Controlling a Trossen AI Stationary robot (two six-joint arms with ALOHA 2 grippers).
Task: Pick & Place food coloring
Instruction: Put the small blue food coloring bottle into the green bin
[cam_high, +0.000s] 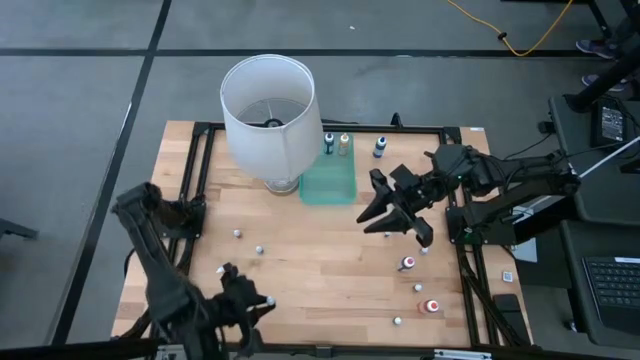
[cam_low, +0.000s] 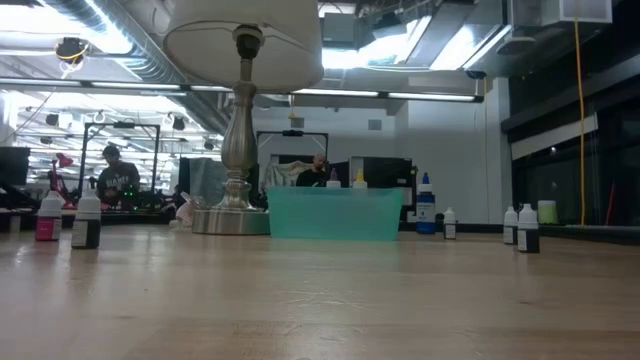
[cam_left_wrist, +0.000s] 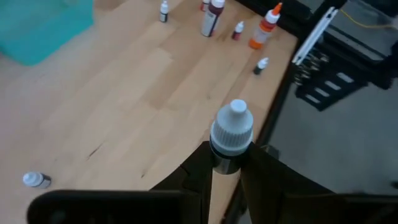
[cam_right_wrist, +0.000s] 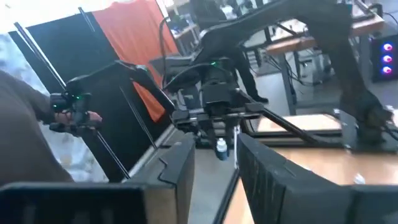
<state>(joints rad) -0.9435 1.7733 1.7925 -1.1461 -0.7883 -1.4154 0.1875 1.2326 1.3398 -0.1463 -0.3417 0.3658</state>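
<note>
Left gripper (cam_left_wrist: 227, 177) jaws clamped on a tiny white-capped food coloring bottle (cam_left_wrist: 231, 134).
I judge transport next; right gripper (cam_high: 400, 212) jaws apart mid-bench.

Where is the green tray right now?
In the high view the green tray lies at the table's far middle, right beside the lamp base, with two small bottles inside its far end.

Grey floor (cam_high: 80, 60) crossed by dark tape lines — ceiling strip lights (cam_low: 400, 92), orange curtain (cam_right_wrist: 134, 28), workshop benches behind.
</note>
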